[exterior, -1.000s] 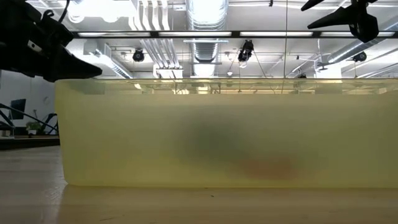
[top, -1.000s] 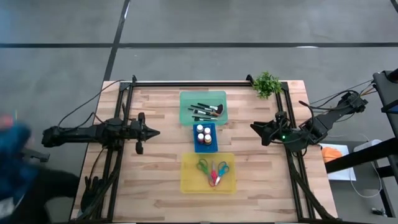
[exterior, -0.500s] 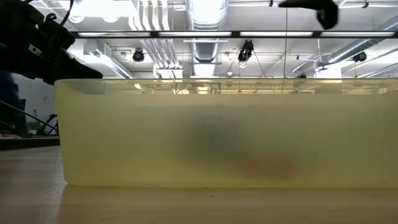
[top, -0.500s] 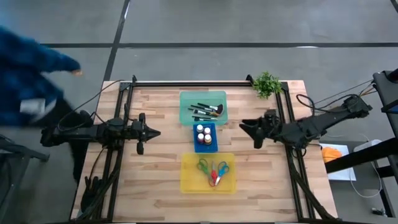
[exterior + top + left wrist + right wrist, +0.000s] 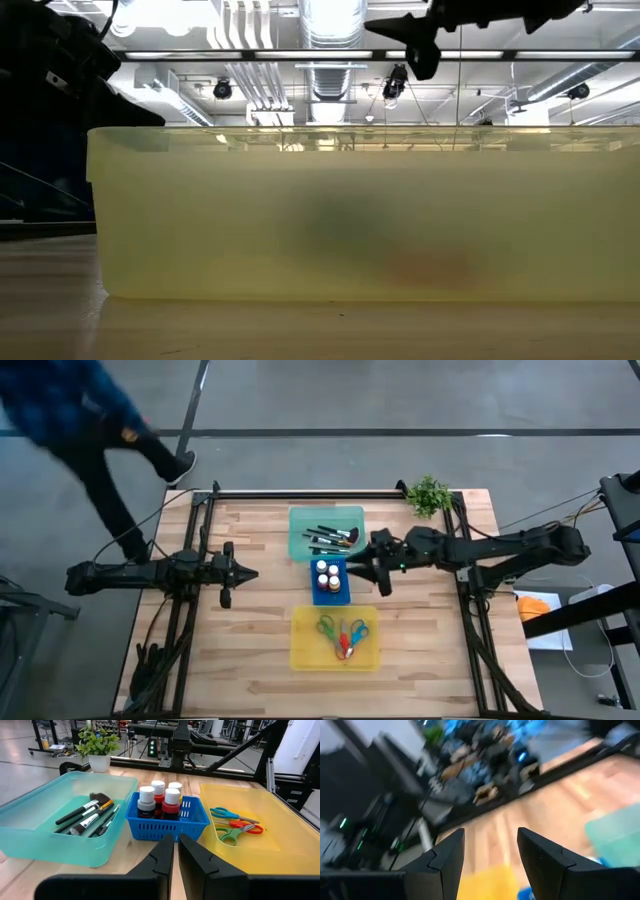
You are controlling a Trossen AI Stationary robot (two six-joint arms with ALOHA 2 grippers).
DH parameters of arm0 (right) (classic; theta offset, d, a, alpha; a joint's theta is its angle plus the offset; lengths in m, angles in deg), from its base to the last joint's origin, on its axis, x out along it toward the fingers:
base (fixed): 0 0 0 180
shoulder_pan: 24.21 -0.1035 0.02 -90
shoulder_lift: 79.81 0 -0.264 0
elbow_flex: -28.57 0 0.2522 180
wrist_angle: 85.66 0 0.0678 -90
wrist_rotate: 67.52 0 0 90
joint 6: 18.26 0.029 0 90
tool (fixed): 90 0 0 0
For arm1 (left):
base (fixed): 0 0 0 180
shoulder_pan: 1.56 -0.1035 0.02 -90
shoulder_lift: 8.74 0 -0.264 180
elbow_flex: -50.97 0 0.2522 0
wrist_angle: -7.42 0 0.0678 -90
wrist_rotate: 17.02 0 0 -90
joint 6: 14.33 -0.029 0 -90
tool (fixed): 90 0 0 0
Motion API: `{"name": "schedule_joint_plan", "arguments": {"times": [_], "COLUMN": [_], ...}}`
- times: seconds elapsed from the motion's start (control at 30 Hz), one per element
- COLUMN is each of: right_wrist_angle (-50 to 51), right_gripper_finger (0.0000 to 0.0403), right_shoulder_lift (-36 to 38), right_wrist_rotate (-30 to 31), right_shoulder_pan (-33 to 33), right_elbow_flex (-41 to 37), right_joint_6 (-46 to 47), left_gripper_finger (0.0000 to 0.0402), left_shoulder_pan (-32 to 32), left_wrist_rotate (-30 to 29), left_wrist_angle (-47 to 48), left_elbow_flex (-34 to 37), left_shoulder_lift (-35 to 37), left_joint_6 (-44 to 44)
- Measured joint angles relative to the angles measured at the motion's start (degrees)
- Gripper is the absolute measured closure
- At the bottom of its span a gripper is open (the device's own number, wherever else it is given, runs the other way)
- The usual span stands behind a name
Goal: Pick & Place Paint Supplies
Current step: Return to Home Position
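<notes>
The right end effector (image 5: 366, 567) has swung in from the table's right edge and now hangs, fingers spread, just beside the blue basket (image 5: 331, 596). The scissors (image 5: 342, 635) lie in the yellow tray (image 5: 300, 650), the paint bottles (image 5: 330, 572) stand in the basket, and the brushes (image 5: 331, 538) rest in the green tray (image 5: 300, 520). The left end effector (image 5: 250, 573), fingers pressed together, waits over the table (image 5: 260, 680) on its left side. A person (image 5: 90, 420) has walked past the far left corner.
</notes>
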Motion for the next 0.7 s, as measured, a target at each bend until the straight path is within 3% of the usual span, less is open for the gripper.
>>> {"name": "schedule_joint_plan", "arguments": {"times": [0.13, 0.23, 0.7], "right_wrist_angle": [3.2, 3.0, 1.3], "right_gripper_finger": [0.0222, 0.0222, 0.0222], "right_shoulder_lift": [2.7, 7.3, 37.6], "right_wrist_rotate": [-2.5, -0.3, 5.0], "right_shoulder_pan": [-1.8, -3.3, -3.5], "right_elbow_flex": [-1.7, -4.7, -30.8], "right_joint_6": [-2.9, -5.1, -4.6], "left_gripper_finger": [0.0365, 0.0364, 0.0364], "left_shoulder_pan": [0.0, 0.0, 0.0], "left_wrist_rotate": [0.0, 0.0, 0.0], "left_wrist_angle": [0.0, 0.0, 0.0], "left_elbow_flex": [0.0, 0.0, 0.0], "left_shoulder_lift": [0.0, 0.0, 0.0], "left_joint_6": [0.0, 0.0, 0.0]}}
